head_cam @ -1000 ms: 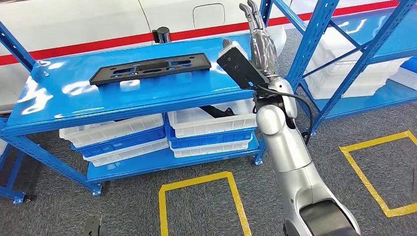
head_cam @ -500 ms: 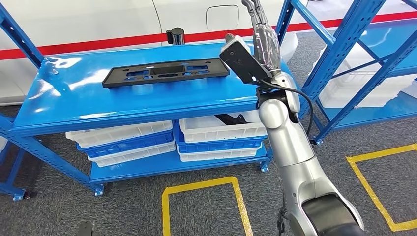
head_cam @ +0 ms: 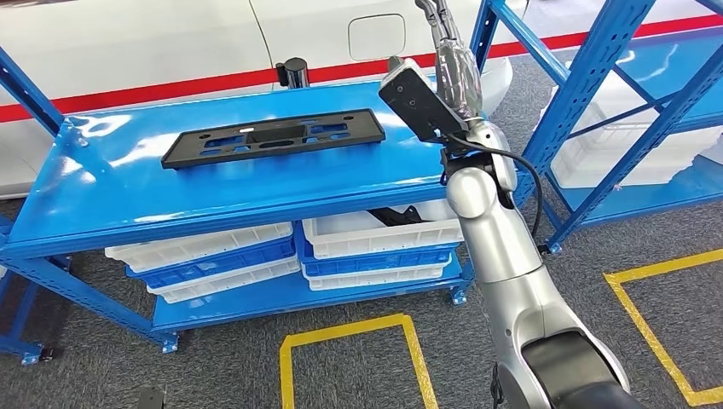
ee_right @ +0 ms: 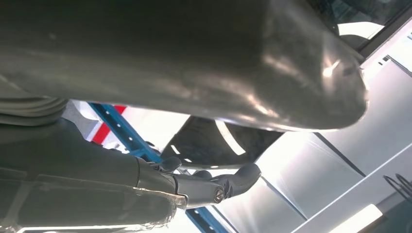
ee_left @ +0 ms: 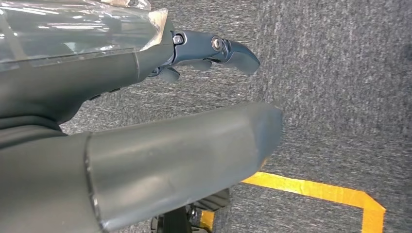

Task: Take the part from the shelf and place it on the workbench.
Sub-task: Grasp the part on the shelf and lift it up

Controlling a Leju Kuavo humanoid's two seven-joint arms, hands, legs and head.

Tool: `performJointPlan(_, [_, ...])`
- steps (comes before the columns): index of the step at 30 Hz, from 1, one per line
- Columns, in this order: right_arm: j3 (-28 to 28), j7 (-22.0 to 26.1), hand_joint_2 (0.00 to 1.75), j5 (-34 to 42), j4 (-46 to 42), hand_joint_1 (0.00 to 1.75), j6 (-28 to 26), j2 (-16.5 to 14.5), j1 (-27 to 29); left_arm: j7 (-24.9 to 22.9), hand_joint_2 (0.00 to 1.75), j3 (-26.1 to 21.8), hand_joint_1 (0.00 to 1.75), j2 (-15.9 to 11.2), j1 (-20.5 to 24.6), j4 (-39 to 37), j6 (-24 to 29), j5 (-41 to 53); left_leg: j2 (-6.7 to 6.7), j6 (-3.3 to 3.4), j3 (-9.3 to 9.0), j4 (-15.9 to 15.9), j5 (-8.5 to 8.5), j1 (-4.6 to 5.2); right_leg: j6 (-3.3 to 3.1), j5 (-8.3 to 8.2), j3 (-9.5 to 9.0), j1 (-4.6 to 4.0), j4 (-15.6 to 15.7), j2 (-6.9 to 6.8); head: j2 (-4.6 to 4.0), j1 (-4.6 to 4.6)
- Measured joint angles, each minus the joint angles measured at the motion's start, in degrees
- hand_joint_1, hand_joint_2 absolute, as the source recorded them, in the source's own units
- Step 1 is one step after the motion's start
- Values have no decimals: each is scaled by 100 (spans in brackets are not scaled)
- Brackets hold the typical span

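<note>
The robot's right hand (head_cam: 452, 60) is raised high at the far right end of the blue metal shelf (head_cam: 94, 192), its dark fingers (head_cam: 436, 12) pointing upward and apart from each other, holding nothing. In the right wrist view the same hand (ee_right: 194, 184) is seen with its fingers loosely extended and nothing between them. The left hand (ee_left: 145, 131) hangs over grey carpet, fingers lightly curled around nothing.

The long flat black plastic part with cut-out slots (head_cam: 273, 136) lies flat on the shelf top, well apart from the right hand. Compared with a second ago the whole scene has shifted slightly, so the camera has moved; the part stays in the same spot on the shelf and the arm remains lifted. The part has yet to be picked up.

Below sit white and blue plastic bins (head_cam: 375, 239).
</note>
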State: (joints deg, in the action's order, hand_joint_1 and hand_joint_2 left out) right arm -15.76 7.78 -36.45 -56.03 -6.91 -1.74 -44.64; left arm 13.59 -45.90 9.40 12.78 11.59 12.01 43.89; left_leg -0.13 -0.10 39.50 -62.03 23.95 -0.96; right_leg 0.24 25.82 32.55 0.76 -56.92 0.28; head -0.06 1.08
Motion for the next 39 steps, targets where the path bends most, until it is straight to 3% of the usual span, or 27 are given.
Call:
performJointPlan(2, [-1,16,0,16,32,0,-3,-14,-87,-28,0,-1,0,-9,4,0,13,2,4,56,-203,426,-103,29,53,36,-6,-17,-3,-3,0,1])
performJointPlan(6, [-9,40,0,44,85,0,-37,-34,-153,-74,0,-25,0,-10,-6,-1,45,23,-15,204,-305,491,-107,62,185,131,45,-16,-84,-17,0,4])
performJointPlan(8, [-9,46,0,45,99,0,-60,-28,-172,-88,0,-37,0,-16,5,-1,50,37,-20,275,-358,530,-90,51,178,325,337,-8,-609,-22,1,10])
performJointPlan(10, [-9,49,0,45,121,0,-74,-17,-150,-111,0,-47,0,-24,7,-1,54,46,-28,322,-391,531,-47,59,166,538,828,-6,-1422,-20,1,13])
performJointPlan(11, [-9,50,0,45,137,0,-76,-13,-124,-127,0,-52,0,-23,2,-1,55,49,-36,330,-415,530,-22,63,186,559,1012,-4,-1669,-20,1,14])
performJointPlan(12, [-9,50,0,44,155,0,-77,-7,-104,-138,0,-57,0,-23,-2,-1,56,51,-47,328,-448,528,7,64,226,488,1085,-2,-1692,-21,0,14])
performJointPlan(14, [-9,56,0,37,185,0,-79,-5,-103,-148,0,-65,0,-23,-5,-1,56,52,-67,303,-546,526,77,64,327,109,870,3,-1062,-23,0,15])
performJointPlan(16, [-10,66,0,27,214,0,-81,-19,-141,-149,0,-71,0,-25,0,-1,56,52,-76,252,-626,513,165,91,340,-230,506,-6,-270,-21,-1,15])
performJointPlan(18, [-11,75,0,13,249,0,-84,-51,-175,-152,0,-74,0,-25,4,-1,55,50,-76,197,-659,504,237,113,251,-293,353,-30,4,-16,-1,14])
performJointPlan(21, [-10,99,0,-9,302,0,-93,-106,-221,-160,0,-79,0,-37,6,1,56,45,-65,101,-647,420,341,82,101,-232,280,-4,16,-6,0,11])
performJointPlan(23, [-9,121,0,-17,326,0,-101,-156,-262,-161,0,-81,0,-49,8,2,57,44,-47,40,-399,-64,527,58,5,-172,178,42,32,-3,0,7])
performJointPlan(25, [-10,133,0,-21,369,0,-105,-194,-276,-162,0,-81,0,-48,-5,1,58,44,-34,-9,87,-853,752,36,-41,-84,81,35,31,-4,-1,4])
performJointPlan(26, [-10,133,0,-22,392,0,-105,-207,-272,-163,0,-83,0,-49,-17,0,58,44,-32,-25,307,-1129,776,27,-40,-36,30,32,31,-2,-1,3])
performJointPlan(27, [-9,133,0,-22,414,0,-105,-216,-267,-163,0,-85,0,-51,-29,-1,58,44,-29,-32,432,-1194,682,21,-32,17,-33,32,31,1,-1,4])
performJointPlan(28, [-9,133,0,-22,429,0,-105,-224,-264,-164,0,-87,0,-55,-37,-1,58,44,-23,-30,436,-1025,475,15,-20,73,-107,34,30,5,-1,3])
performJointPlan(30, [-9,133,0,-22,445,0,-105,-239,-268,-164,0,-90,0,-66,-41,-1,58,44,-3,-7,146,-226,-57,6,23,199,-258,37,34,9,-1,6])
performJointPlan(31, [-9,133,0,-22,450,0,-105,-246,-279,-165,0,-89,0,-69,-38,-2,58,44,1,13,-22,122,-198,15,55,260,-310,21,35,13,0,5])
performJointPlan(33, [-10,134,0,-22,464,0,-105,-260,-306,-165,0,-90,0,-72,-34,-4,58,43,0,72,-199,424,-212,49,128,325,-370,-10,50,18,0,4])
performJointPlan(36, [-10,140,0,-23,480,0,-109,-268,-329,-172,0,-94,0,-68,-31,-4,63,42,-9,209,-301,489,-136,58,224,298,-340,-11,-103,13,0,4])
performJointPlan(37, [-11,144,0,-24,485,0,-114,-268,-343,-178,0,-96,0,-69,-30,-3,69,42,-13,252,-348,505,-114,52,239,301,-210,-8,-315,9,1,10])
performJointPlan(39, [-18,154,0,-33,509,0,-125,-273,-362,-201,0,-103,0,-77,-28,-3,82,42,-24,313,-436,523,-45,49,228,424,274,-5,-1046,3,0,21])
